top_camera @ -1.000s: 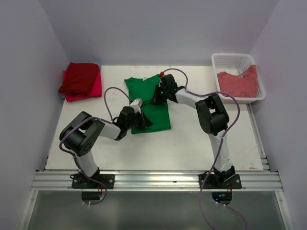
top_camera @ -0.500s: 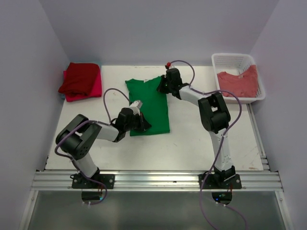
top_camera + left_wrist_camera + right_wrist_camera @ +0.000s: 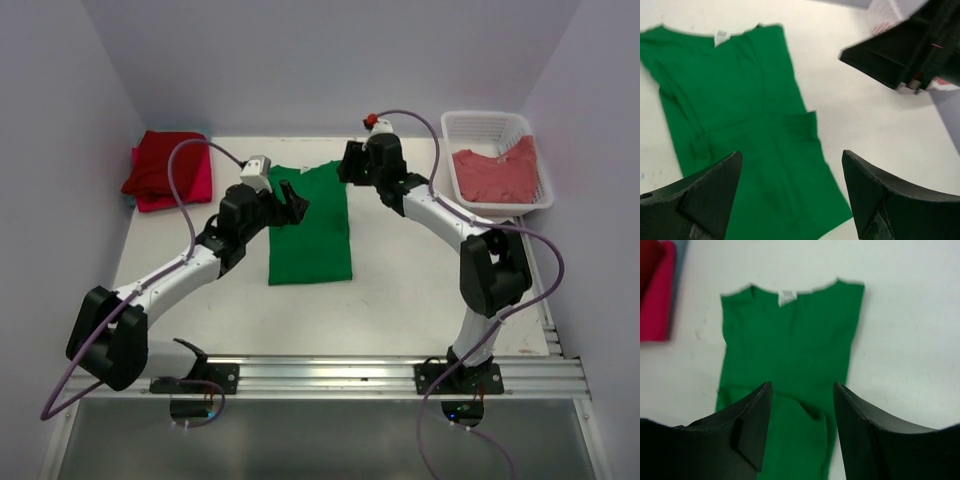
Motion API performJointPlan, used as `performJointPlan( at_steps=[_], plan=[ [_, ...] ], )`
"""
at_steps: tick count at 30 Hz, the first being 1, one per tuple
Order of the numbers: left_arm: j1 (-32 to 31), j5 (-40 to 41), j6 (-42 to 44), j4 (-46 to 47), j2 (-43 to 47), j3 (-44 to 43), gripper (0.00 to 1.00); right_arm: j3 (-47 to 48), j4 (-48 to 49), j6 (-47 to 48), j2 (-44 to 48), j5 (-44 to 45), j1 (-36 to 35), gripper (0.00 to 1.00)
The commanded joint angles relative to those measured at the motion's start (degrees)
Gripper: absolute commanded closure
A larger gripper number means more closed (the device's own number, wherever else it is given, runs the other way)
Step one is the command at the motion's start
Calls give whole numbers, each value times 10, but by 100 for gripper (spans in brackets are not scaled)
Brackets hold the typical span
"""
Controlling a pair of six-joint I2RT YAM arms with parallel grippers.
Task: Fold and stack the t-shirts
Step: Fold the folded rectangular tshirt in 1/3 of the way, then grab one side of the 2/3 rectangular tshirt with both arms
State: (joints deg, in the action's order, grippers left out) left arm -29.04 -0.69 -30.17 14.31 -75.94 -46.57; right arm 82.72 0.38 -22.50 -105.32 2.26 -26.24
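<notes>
On my overhead feed the green t-shirt (image 3: 310,225) lay flat in the middle of the table (image 3: 400,290), folded lengthwise into a narrow strip. Its collar end pointed toward the far wall, and the white neck label (image 3: 786,296) faced up. A second layer of cloth lay over its near half, its edge showing as a crease line across the strip.

The left fingers (image 3: 292,203) hovered above the shirt's left edge near the collar end. They were spread wide with nothing between them, and the shirt, bare table, the right gripper and part of the basket showed in the left wrist feed. The right fingers (image 3: 349,163) hung over the shirt's far right corner, also parted and empty, with the shirt's green body showing in the gap between them.

Folded red and pink t-shirts (image 3: 165,168) sat stacked in the far left corner of the table, well apart from the green one. A salmon-red t-shirt (image 3: 495,172) lay inside the white lattice basket (image 3: 500,122) at the far right corner.
</notes>
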Motion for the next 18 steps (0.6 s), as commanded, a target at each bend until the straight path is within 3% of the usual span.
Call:
performJointPlan(
  at_steps=[1, 11, 18],
  plan=[
    [12, -5, 5, -133, -17, 3, 15, -92, -80, -28, 66, 12, -4, 44],
    [11, -48, -35, -219, 155, 192, 13, -341, -99, -80, 250, -58, -21, 41],
    [11, -70, -44, -192, 166, 253, 13, -422, -59, -115, 248, -163, -25, 40]
  ],
)
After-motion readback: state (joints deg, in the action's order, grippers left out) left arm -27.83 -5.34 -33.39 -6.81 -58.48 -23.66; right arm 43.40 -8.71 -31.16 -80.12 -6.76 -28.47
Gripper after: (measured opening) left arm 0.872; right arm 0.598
